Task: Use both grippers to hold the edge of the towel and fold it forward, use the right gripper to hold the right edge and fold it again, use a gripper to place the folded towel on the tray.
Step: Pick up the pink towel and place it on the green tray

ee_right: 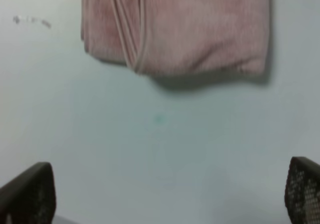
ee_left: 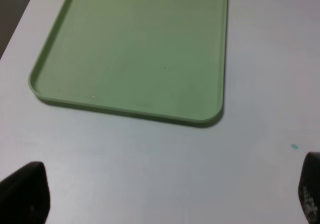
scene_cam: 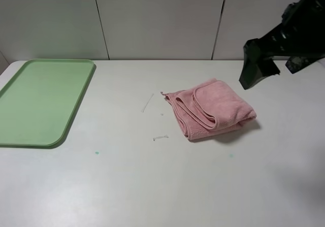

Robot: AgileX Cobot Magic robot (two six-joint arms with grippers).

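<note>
The pink towel (scene_cam: 213,109) lies folded into a thick bundle on the white table, right of the middle. Its stitched edge (scene_cam: 205,112) curls along the layers on its near side. In the right wrist view the towel (ee_right: 190,23) lies ahead of my right gripper (ee_right: 166,194), whose open fingers hold nothing. From the high camera that right gripper (scene_cam: 256,69) hangs in the air, up and to the right of the towel, not touching it. The light-green tray (scene_cam: 40,100) lies bare at the far left. My left gripper (ee_left: 167,194) stands open over the table just short of the tray (ee_left: 140,48).
Two small white scraps (scene_cam: 148,102) (scene_cam: 160,137) lie on the table to the left of the towel. Tiny green specks (scene_cam: 96,152) (scene_cam: 231,155) mark the near tabletop. A panelled wall (scene_cam: 157,19) runs along the table's far edge.
</note>
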